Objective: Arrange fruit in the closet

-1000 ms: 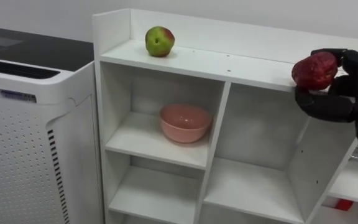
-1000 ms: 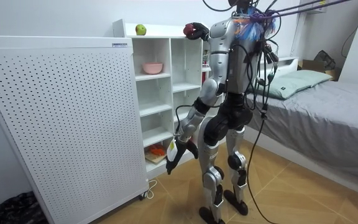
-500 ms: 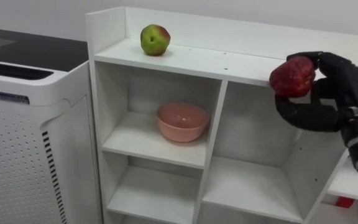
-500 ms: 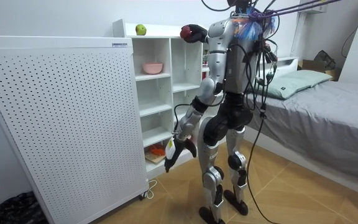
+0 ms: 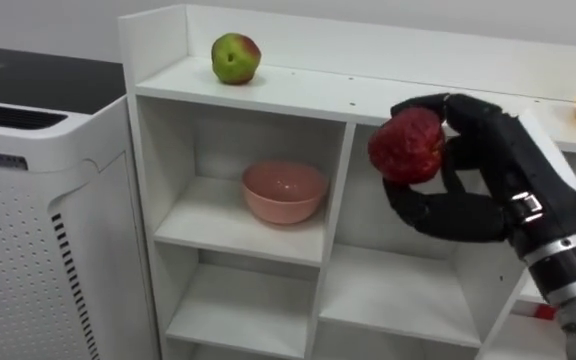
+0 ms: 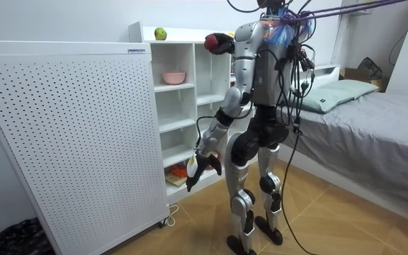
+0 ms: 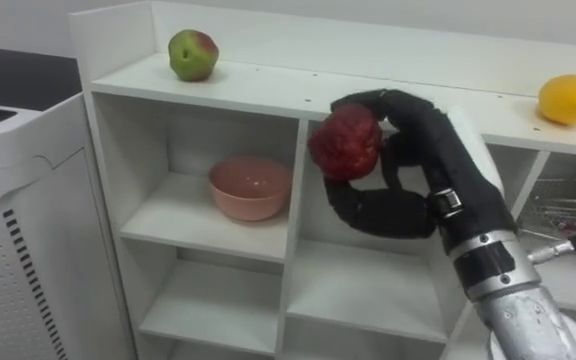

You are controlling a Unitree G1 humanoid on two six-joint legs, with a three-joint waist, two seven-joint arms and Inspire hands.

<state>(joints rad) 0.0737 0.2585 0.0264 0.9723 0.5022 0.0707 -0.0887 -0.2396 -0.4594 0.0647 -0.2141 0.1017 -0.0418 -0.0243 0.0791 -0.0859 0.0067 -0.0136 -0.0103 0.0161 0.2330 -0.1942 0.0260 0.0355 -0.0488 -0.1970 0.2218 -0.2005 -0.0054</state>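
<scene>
right hand (image 5: 490,160): fingers curled round red apple (image 5: 406,145), centre right of frame, level with closet (image 5: 298,88) top edge | left hand (image 6: 201,164): low beside closet, finger state unreadable | risk: apple may clip shelf edge, slip from fingers, or roll off top.

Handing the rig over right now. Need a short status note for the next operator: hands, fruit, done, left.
Right robot hand: shut on the red apple, held in front of the closet, about level with its top board.
Left robot hand: hangs low by the lower shelves.
Done: green apple sits on the top board at the left, yellow fruit at the right.
Pink bowl sits in the upper left compartment.
Left: set the red apple down.
</scene>
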